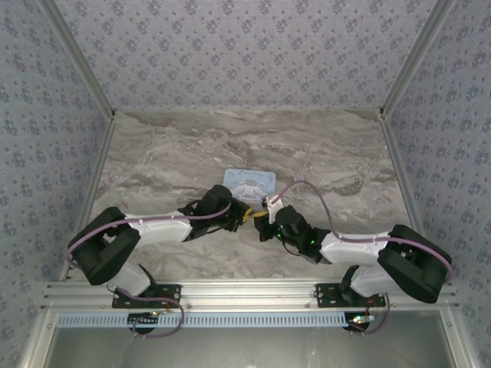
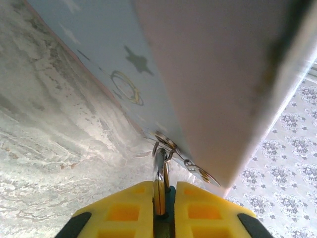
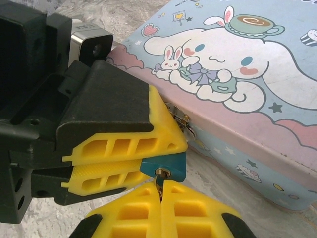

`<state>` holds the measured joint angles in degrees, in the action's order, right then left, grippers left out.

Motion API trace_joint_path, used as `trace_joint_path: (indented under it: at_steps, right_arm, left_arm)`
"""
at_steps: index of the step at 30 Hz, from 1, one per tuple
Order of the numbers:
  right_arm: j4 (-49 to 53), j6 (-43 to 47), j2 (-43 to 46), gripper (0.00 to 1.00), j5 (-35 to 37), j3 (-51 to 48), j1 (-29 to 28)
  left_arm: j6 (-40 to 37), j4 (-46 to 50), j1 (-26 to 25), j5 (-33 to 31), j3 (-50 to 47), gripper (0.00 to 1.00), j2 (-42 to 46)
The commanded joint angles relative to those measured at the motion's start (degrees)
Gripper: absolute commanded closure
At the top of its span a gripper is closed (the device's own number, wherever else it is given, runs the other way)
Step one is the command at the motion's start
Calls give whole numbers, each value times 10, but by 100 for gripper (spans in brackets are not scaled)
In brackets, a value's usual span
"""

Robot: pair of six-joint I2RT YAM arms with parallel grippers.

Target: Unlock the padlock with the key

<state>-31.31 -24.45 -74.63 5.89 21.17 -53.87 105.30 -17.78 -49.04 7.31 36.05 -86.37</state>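
Barely apart: left jaws on padlock (image 3: 173,166), right jaws on key (image 3: 159,185).

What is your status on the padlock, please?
Left gripper shut on padlock. Right gripper shut on key, key in keyhole. Shackle through tin's hasp.

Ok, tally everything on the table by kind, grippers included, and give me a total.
tin: 1
padlock: 1
key: 1
grippers: 2 (left gripper, right gripper)
total: 5
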Motion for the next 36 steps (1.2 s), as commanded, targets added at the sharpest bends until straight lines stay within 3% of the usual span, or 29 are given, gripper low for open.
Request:
trace_joint_path:
  at_steps: [1, 5, 11, 19, 25, 36]
  right_arm:
    - [7, -40, 14, 100, 23, -15, 15]
    - [19, -51, 18, 100, 24, -20, 23]
    - [31, -75, 19, 100, 15, -26, 36]
    - [0, -150, 33, 100, -16, -48, 63]
    - [1, -228, 55, 100, -45, -64, 98]
    - [61, -354, 28, 100, -128, -62, 149]
  left_arm:
    - [-12, 22, -2, 1, 11, 76, 20]
    - [-21, 49, 0, -10, 11, 61, 35]
    - [-43, 100, 9, -30, 9, 52, 76]
    - [-172, 241, 37, -83, 59, 39, 147]
    - [-241, 282, 50, -108, 88, 37, 176]
    - [-251, 291, 50, -115, 84, 37, 183]
